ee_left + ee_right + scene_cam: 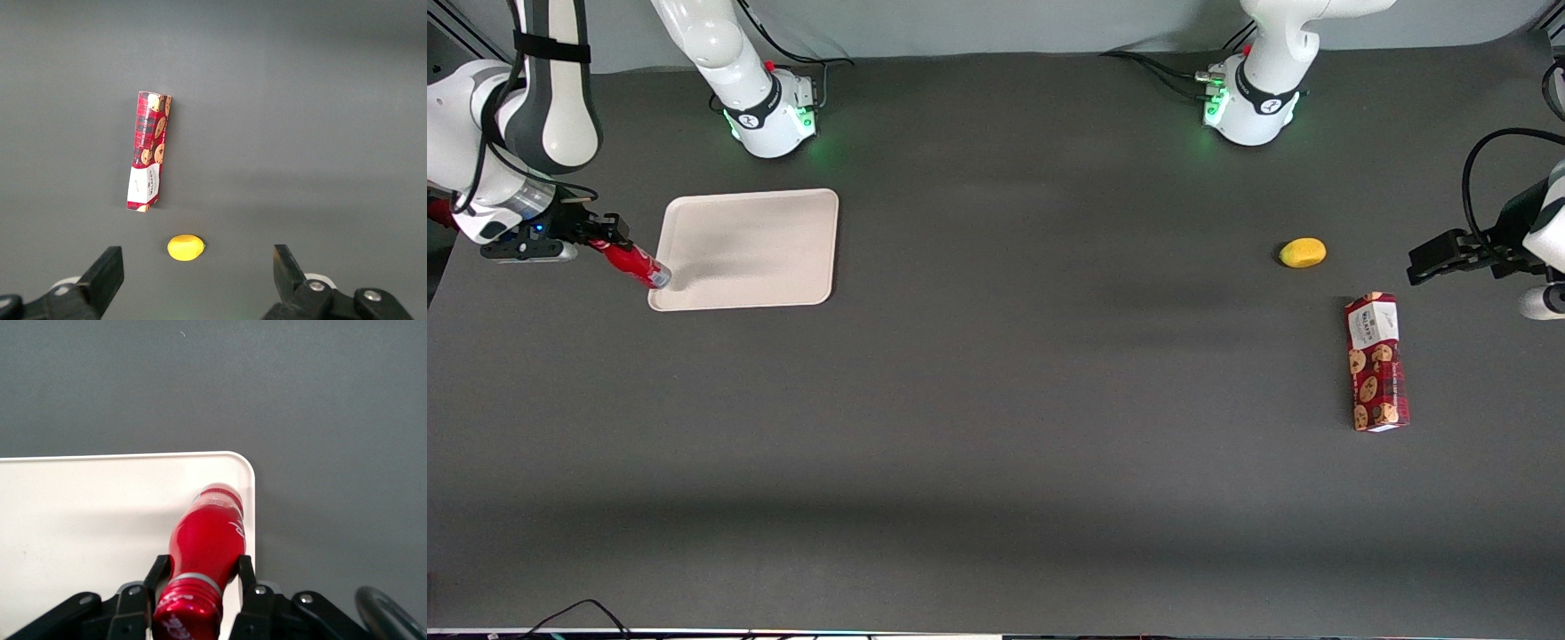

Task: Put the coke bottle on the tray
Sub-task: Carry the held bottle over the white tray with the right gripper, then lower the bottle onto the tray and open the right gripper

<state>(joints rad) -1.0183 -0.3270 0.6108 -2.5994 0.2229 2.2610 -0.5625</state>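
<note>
The slim red coke bottle (633, 264) hangs tilted in my right gripper (609, 236), silvery base down, over the corner of the beige tray (765, 253) nearest the front camera at the working arm's end. In the right wrist view the gripper (200, 573) is shut on the bottle (208, 543) just below its red cap. The bottle's base is over the tray (87, 520) just inside its rim. I cannot tell whether the base touches the tray.
A yellow lemon-like object (1303, 252) and a red cookie box (1376, 362) lie toward the parked arm's end of the table; both show in the left wrist view, lemon (185, 247) and box (149, 151). Dark grey tabletop surrounds the tray.
</note>
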